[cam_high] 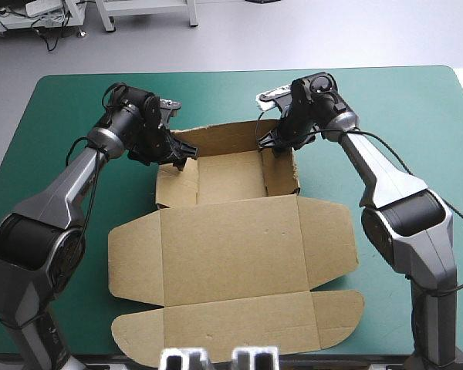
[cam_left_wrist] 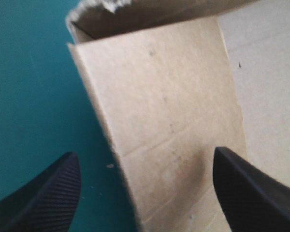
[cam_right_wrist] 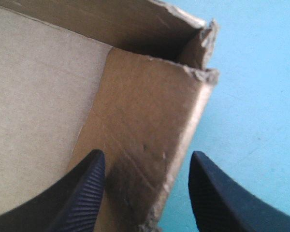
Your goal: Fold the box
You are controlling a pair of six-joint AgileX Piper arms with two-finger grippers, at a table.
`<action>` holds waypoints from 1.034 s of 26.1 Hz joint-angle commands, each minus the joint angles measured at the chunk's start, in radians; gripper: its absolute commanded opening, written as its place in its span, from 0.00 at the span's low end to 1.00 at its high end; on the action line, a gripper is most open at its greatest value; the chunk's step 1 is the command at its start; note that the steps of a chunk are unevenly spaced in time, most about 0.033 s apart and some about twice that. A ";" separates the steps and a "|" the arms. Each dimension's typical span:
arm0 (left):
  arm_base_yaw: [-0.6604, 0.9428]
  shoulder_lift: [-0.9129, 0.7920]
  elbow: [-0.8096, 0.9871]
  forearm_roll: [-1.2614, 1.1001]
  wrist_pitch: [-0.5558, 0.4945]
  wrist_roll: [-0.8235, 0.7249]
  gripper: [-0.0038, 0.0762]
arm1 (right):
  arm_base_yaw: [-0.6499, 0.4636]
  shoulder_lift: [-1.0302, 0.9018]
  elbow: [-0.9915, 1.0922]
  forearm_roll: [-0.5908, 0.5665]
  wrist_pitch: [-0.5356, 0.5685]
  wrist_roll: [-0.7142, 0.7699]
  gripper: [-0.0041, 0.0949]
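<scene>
The box (cam_high: 230, 179) lay at the middle of the frame on the cover (cam_high: 69, 108). Its upper part was an open tray, and the lid (cam_high: 231, 247) lay flat toward the lower edge. Three walls stood raised: the far wall (cam_high: 216, 136), the left wall (cam_high: 177, 185) and the right wall (cam_high: 282, 173).

The left gripper (cam_high: 179, 156) sat at the tray's upper-left corner. In its wrist view the jaws stood wide apart with the left wall rising between them.

The right gripper (cam_high: 275, 143) sat at the upper-right corner. Its jaws were also apart and straddled the right wall, one finger (cam_right_wrist: 87, 188) inside the tray and the other over the cover outside.
</scene>
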 commanded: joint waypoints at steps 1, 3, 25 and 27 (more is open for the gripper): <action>0.002 -0.064 -0.110 0.046 0.058 -0.009 0.73 | -0.004 -0.089 -0.041 -0.044 0.016 0.000 0.55; 0.002 -0.071 -0.183 0.049 0.058 -0.009 0.73 | -0.004 -0.106 -0.059 -0.057 0.016 0.000 0.55; 0.000 -0.692 -0.129 -0.158 0.059 0.150 0.03 | -0.006 -0.329 0.035 0.006 0.016 0.036 0.44; 0.000 -0.799 0.034 -0.156 0.054 0.150 0.03 | -0.006 -0.311 0.100 -0.004 0.016 0.036 0.44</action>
